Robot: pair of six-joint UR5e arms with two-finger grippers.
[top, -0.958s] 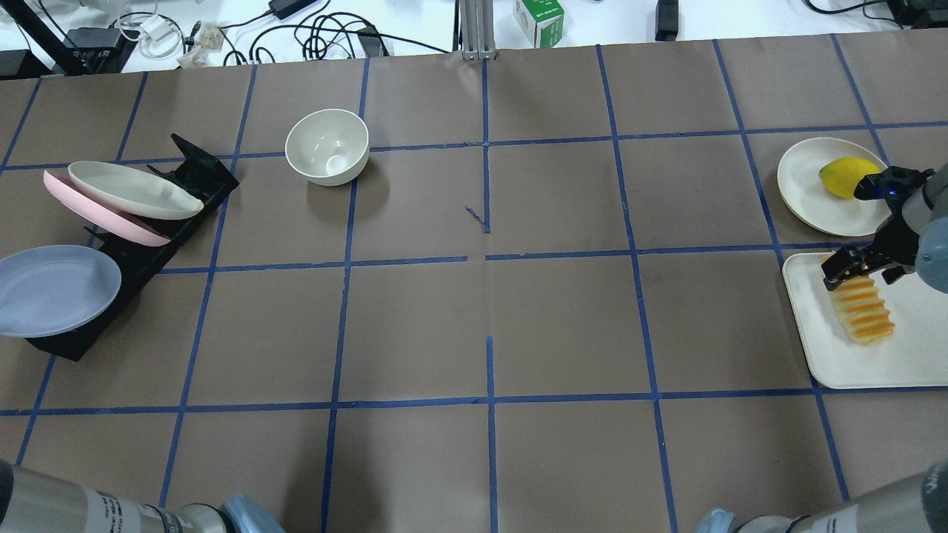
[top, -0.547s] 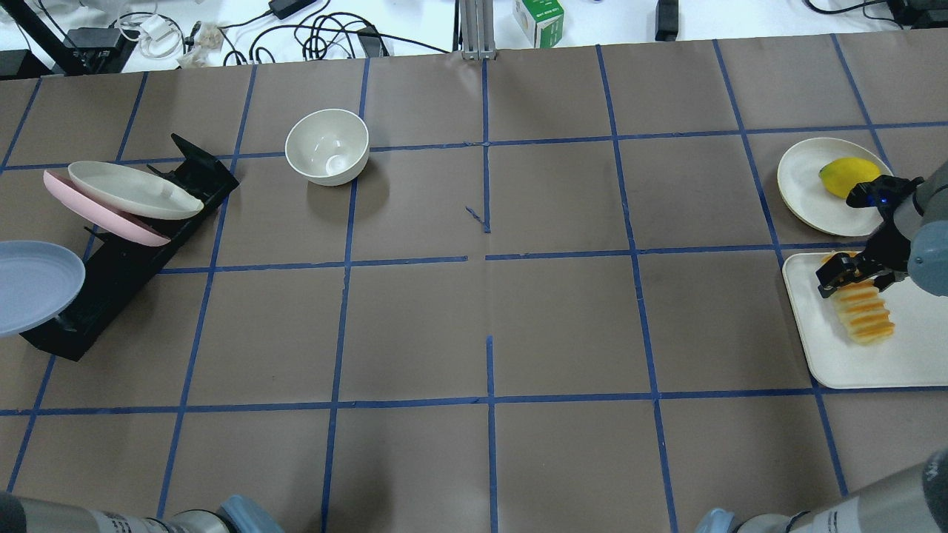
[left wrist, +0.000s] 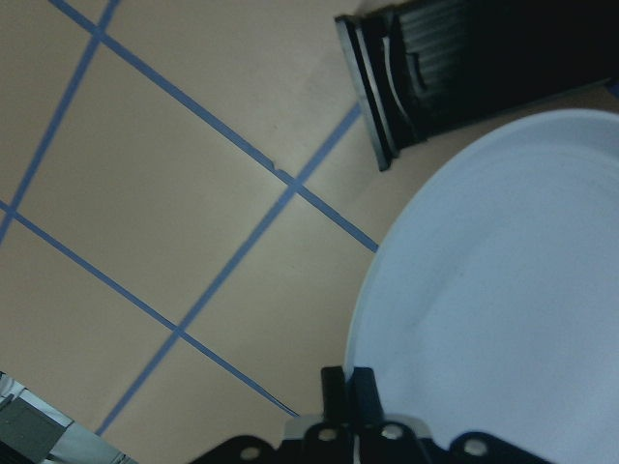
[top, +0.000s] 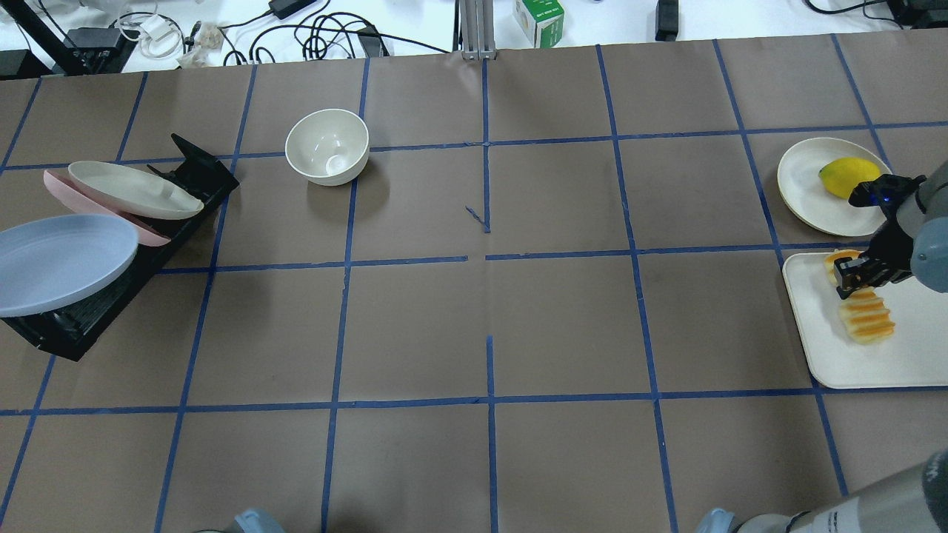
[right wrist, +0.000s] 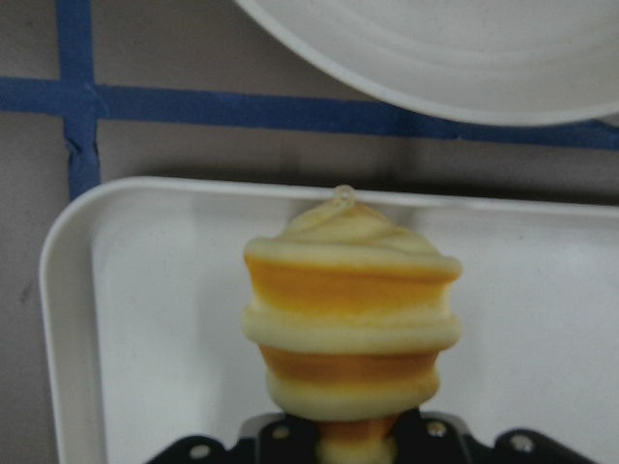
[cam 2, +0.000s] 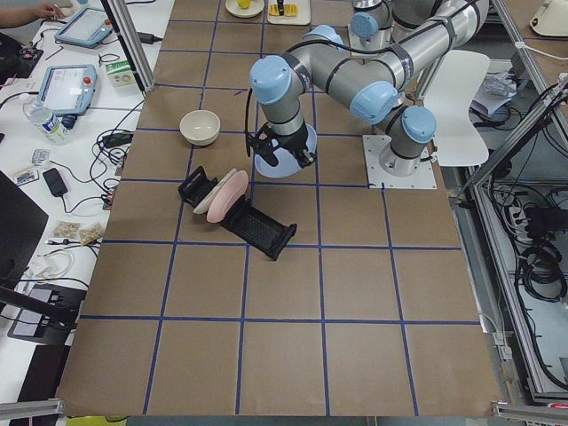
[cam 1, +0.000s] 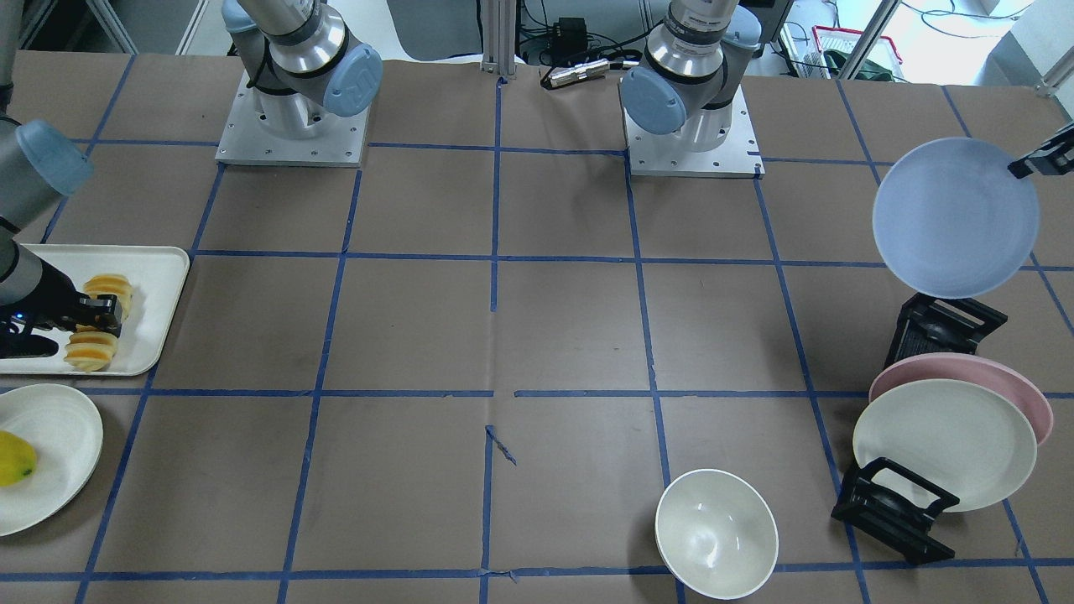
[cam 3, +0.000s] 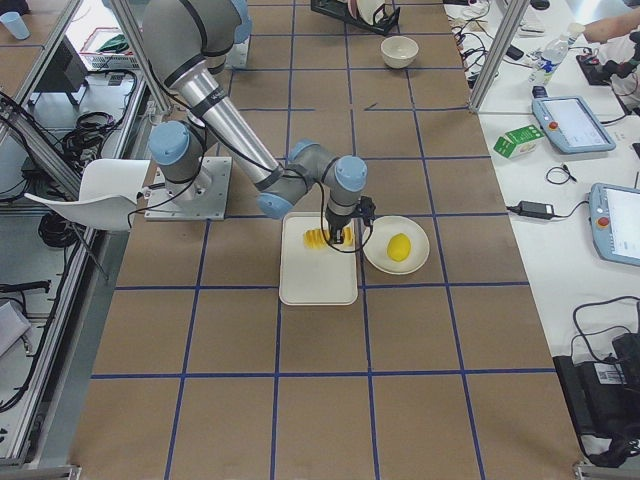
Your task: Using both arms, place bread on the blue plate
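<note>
The bread (top: 866, 322) lies on a white tray (top: 852, 366) at the right edge of the table. My right gripper (top: 859, 275) is down over the loaf's middle, closing on it. In the right wrist view the loaf (right wrist: 348, 309) stands out between the fingers. In the front view the gripper (cam 1: 99, 319) splits the loaf (cam 1: 86, 351) in two visible parts. My left gripper (cam 1: 1019, 170) is shut on the rim of the blue plate (cam 1: 955, 218) and holds it tilted above the black rack. The plate (top: 63, 263) shows at the overhead view's left edge, where the gripper is out of frame.
The black dish rack (top: 200, 174) holds a pink plate (top: 96, 215) and a cream plate (top: 133, 191). A cream bowl (top: 327, 146) stands at the back left. A cream plate (top: 807, 185) with a yellow fruit (top: 844, 176) sits just beyond the tray.
My right gripper has closed in on the loaf's middle. My left gripper has carried the blue plate first outward, then back over the rack toward the pink plate.
</note>
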